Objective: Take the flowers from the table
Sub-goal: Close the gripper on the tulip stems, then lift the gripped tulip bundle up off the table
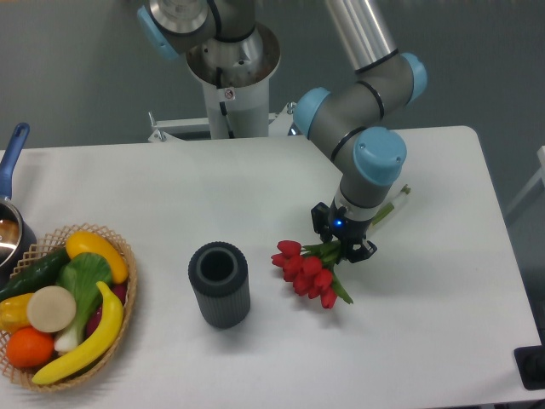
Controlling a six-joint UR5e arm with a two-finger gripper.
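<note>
Presently the gripper (342,246) is clamped on the flowers (308,272) at the leaves, blooms toward 8 o'clock; whether they rest on the table (255,187) is uncertain. A dark ribbed cylinder (219,284) stands at their 9 o'clock. A small label on the robot base (226,94) is unreadable.

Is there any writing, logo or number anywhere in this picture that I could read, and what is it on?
No text here can be read.
Small red and white sticker on the robot's white base column: too small and blurred to read.
Blue light on the end effector above the flowers: a glow, not a sign.
Dark ribbed cup, basket and table: no markings visible.
</note>
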